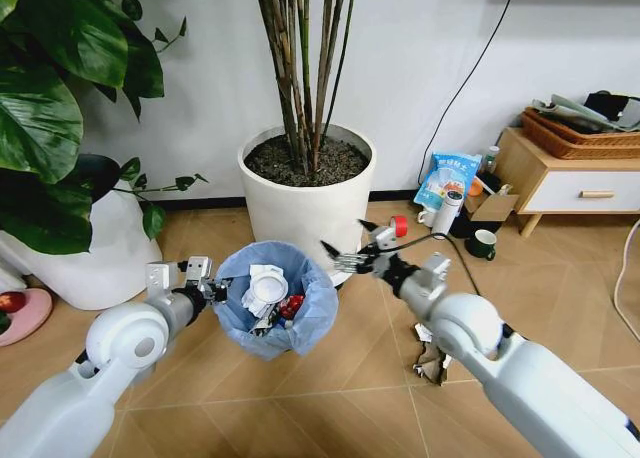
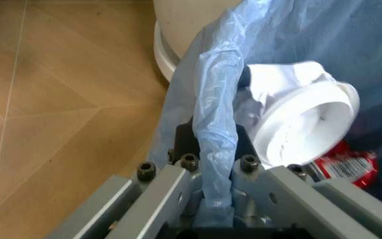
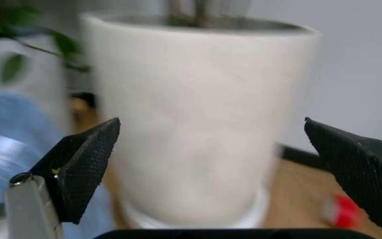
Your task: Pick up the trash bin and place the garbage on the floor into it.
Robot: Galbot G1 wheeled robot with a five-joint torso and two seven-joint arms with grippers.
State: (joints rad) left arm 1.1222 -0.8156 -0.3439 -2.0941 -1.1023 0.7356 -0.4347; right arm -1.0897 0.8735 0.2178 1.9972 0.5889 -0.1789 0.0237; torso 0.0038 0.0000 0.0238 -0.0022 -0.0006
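The trash bin, lined with a crinkly light blue bag, is held up in the middle of the head view off the floor. My left gripper is shut on its left rim; the left wrist view shows the bag's folded edge pinched between the jaws. Inside lie garbage pieces: a white round lid, white paper and a red crushed scrap. My right gripper hangs open and empty just right of the bin's rim, facing the white plant pot. A crumpled wrapper lies on the floor under my right arm.
A big white plant pot stands right behind the bin, another white pot at the left under large leaves. A red tape roll, a mug, a blue-white bag and a wooden cabinet are at the right.
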